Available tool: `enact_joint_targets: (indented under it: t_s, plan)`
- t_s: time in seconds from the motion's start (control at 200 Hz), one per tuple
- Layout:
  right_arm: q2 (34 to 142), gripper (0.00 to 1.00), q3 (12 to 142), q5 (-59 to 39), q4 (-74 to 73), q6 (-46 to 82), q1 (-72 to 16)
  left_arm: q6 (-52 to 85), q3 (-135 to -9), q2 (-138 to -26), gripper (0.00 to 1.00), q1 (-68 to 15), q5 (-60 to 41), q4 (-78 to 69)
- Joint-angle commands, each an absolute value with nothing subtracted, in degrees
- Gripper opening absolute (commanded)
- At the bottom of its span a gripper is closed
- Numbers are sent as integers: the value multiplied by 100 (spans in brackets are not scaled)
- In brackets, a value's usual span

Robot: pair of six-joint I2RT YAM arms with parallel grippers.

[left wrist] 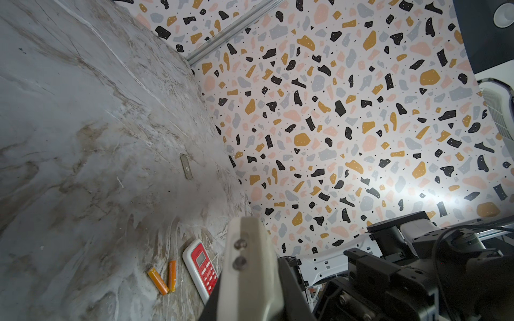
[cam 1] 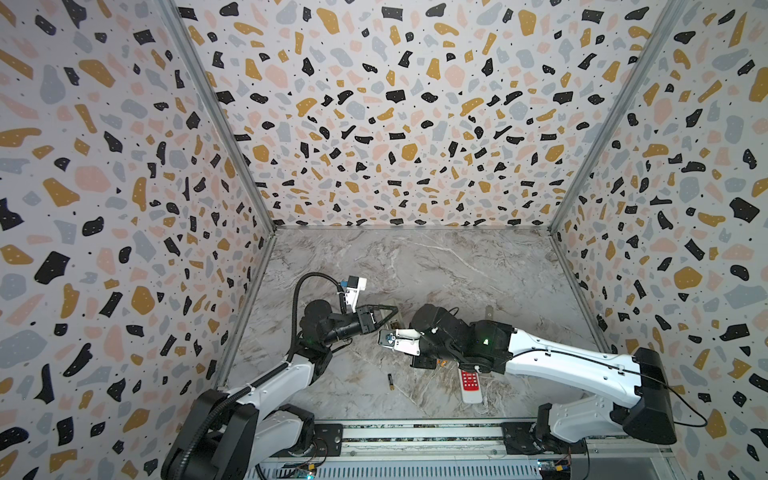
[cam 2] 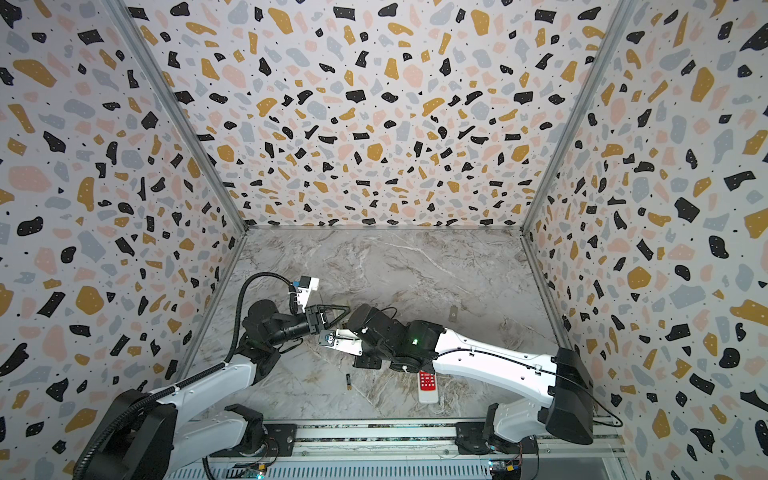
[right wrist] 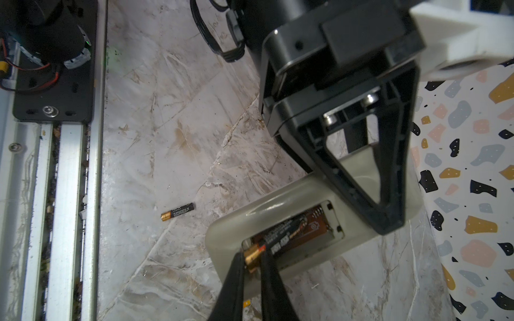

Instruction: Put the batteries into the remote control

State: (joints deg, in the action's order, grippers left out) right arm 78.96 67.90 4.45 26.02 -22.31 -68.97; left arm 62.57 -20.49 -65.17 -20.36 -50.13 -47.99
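My left gripper point(right wrist: 389, 222) is shut on a beige remote control point(right wrist: 278, 203), holding it above the table with its open battery bay facing up. A black battery with a gold end point(right wrist: 281, 236) lies in that bay. My right gripper point(right wrist: 251, 257) is shut on the battery's gold end, one finger on each side. In the left wrist view the remote point(left wrist: 250, 266) fills the space between the jaws. Another black battery point(cam 1: 390, 380) lies loose on the marble. Two orange batteries point(left wrist: 158, 280) point(left wrist: 172, 275) lie side by side next to a red-faced remote point(left wrist: 201, 266).
The red-and-white remote point(cam 1: 470, 384) lies near the front edge, partly under my right arm. A small grey cover strip point(cam 1: 489, 312) rests on the marble toward the right wall. Patterned walls close three sides, and a metal rail point(right wrist: 69, 194) runs along the front.
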Motion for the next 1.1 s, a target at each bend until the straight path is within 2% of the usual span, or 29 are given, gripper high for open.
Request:
enact_joint_targets:
  t_s: [0.0, 0.576, 1.091]
  plan:
    - [7893, 14, 6821, 335, 2501, -2248, -6858, 6275, -2109, -6452, 0, -2092, -5142, -5194]
    - [8020, 11, 6768, 216, 2382, -2338, -6654, 6232, -2153, -6294, 0, -2307, -5201, -5160]
    - [8083, 16, 6718, 29, 2485, -2496, -6422, 6214, -2197, -6188, 0, -2437, -5238, -5135]
